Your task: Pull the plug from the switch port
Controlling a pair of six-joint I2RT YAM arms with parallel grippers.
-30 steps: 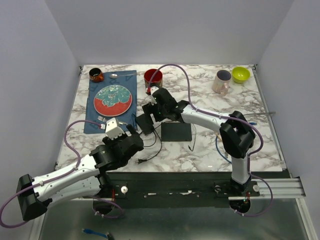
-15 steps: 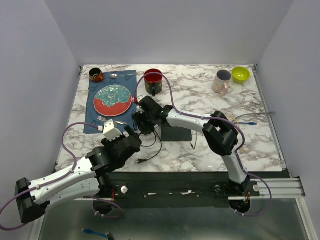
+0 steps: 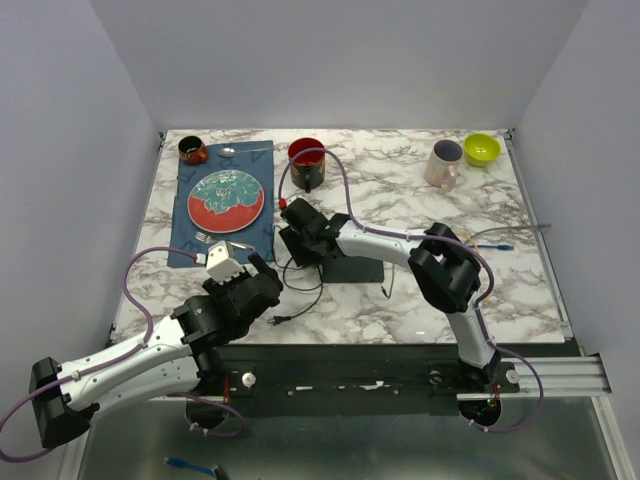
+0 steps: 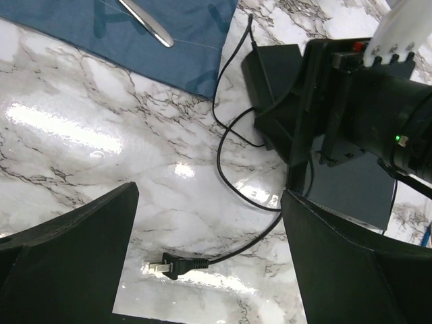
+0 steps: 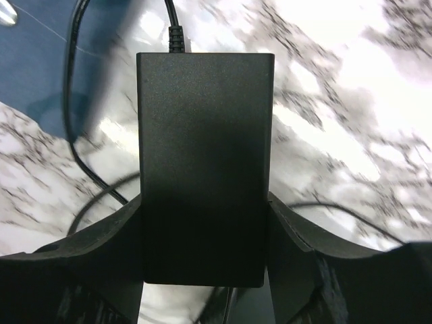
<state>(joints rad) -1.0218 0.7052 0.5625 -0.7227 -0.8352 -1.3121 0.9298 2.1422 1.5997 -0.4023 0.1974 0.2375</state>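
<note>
Overhead, the right gripper (image 3: pixel 297 247) reached across to the power brick (image 3: pixel 291 252), which lay on the marble table (image 3: pixel 420 300) just left of the flat black switch box (image 3: pixel 354 266) and at the edge of the blue cloth (image 3: pixel 190 250). The left gripper (image 3: pixel 250 272) hung near the table's front edge, close to the loose cord (image 3: pixel 300 295). A plate (image 3: pixel 226 197) sat on the cloth, with a red mug (image 3: pixel 306 161) behind it.

From the left wrist, the left gripper (image 4: pixel 209 196) had its fingers spread wide with nothing between them. Below it on the marble lay the cord's two-pronged plug (image 4: pixel 177 264). The cord (image 4: pixel 226 145) looped up toward the power brick (image 4: pixel 266 74), beside the switch box (image 4: pixel 351 192). The box's port was hidden, so I could not tell what sat in it.

From the right wrist, the right gripper (image 5: pixel 206 202) was clamped on the power brick (image 5: pixel 206 169), a finger (image 5: pixel 115 236) pressed flat against each long side. The cord (image 5: pixel 174 20) left its far end.
</note>
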